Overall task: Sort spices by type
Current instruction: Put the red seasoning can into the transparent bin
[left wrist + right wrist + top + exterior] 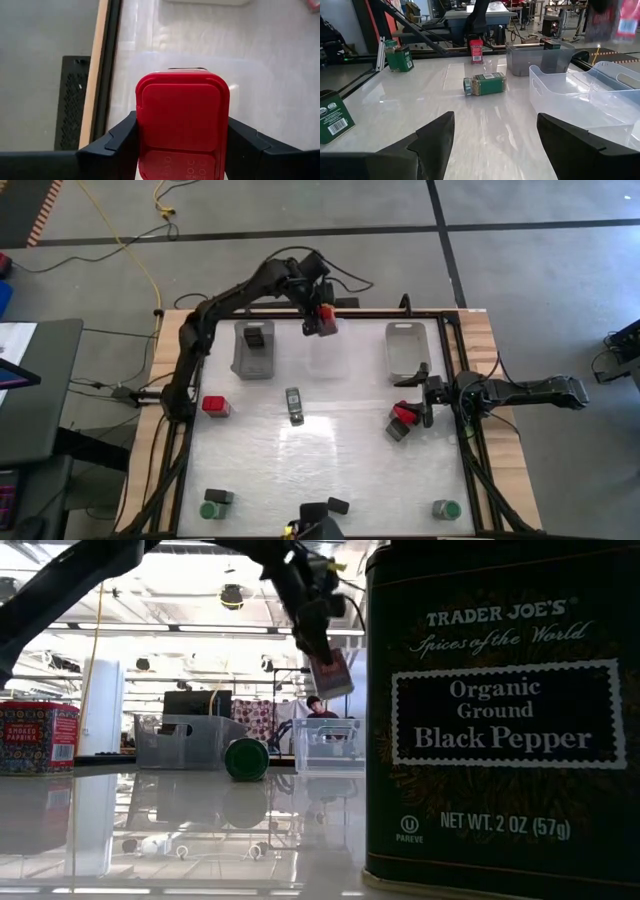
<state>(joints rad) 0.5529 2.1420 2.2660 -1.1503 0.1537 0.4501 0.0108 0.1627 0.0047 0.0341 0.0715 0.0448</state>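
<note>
My left gripper (320, 320) hangs at the table's far side, shut on a red spice box (182, 125), above the far rim of a clear bin (325, 745). Another red box (215, 406) stands at the left. A green-lidded jar (294, 405) lies on its side in the middle. Two more jars (213, 505) (445, 508) and a black box (338, 505) stand near the front edge. My right gripper (425, 395) rests open at the right edge, beside a red box (405, 415) and a dark one (397, 430). My left gripper pinches the red box between its two fingers, one on each of two opposite side walls (141, 127), close to the lid end. The fingers slant down from above. The box (330, 675) hangs tilted, lifted clear of the table and the bins.
A grey bin (255, 348) at the far left holds a black box (256, 338). A pale bin (407, 348) stands at the far right. A black pepper tin (500, 710) fills the low view's right side; a paprika tin (35, 737) stands at its left.
</note>
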